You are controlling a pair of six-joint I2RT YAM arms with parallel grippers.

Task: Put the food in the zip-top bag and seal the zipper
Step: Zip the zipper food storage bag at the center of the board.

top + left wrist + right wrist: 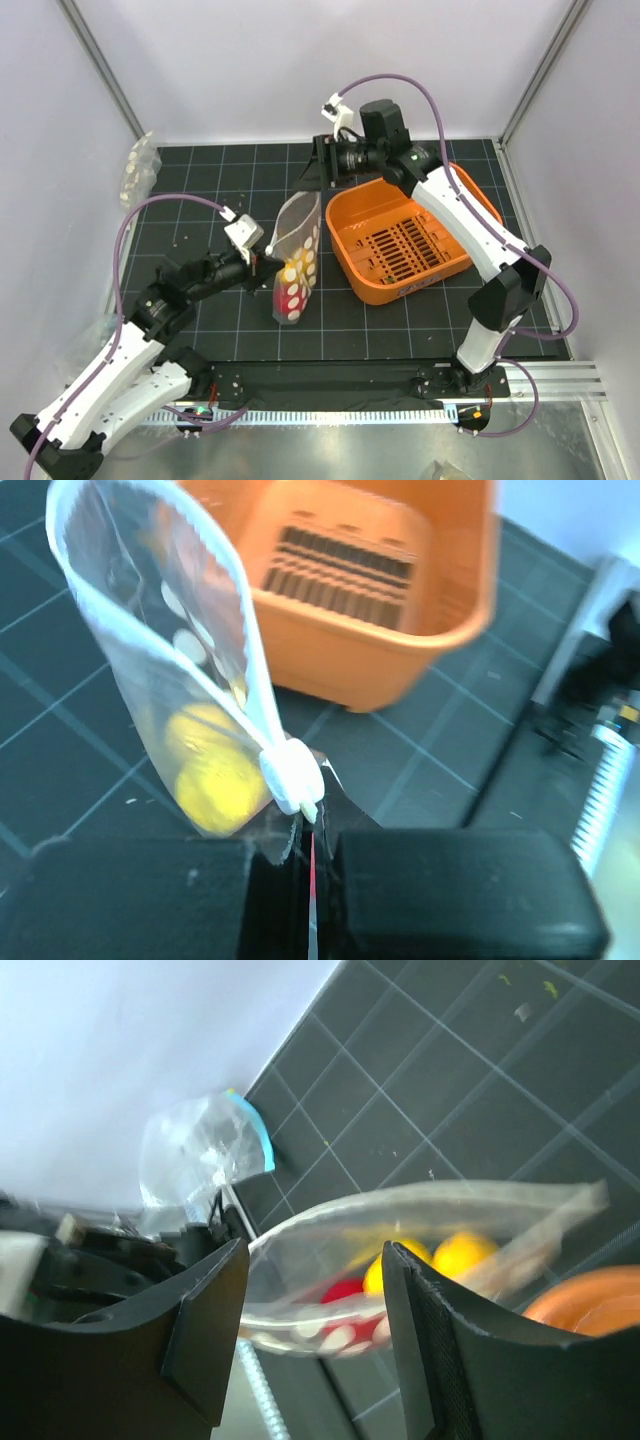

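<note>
Fruits [291, 293] sit inside the dotted bag [300, 225]. Left gripper [312, 845] pinches the bag's edge tight; right gripper [315, 1260] is open by its far end.

You have a black gridded bench [230, 330]. On it: an orange slotted basket [395, 290] right of centre, a zip-top bag [297, 255] held up by the left gripper just beside it, a clear plastic bundle [138, 170] at the far-left corner.
</note>
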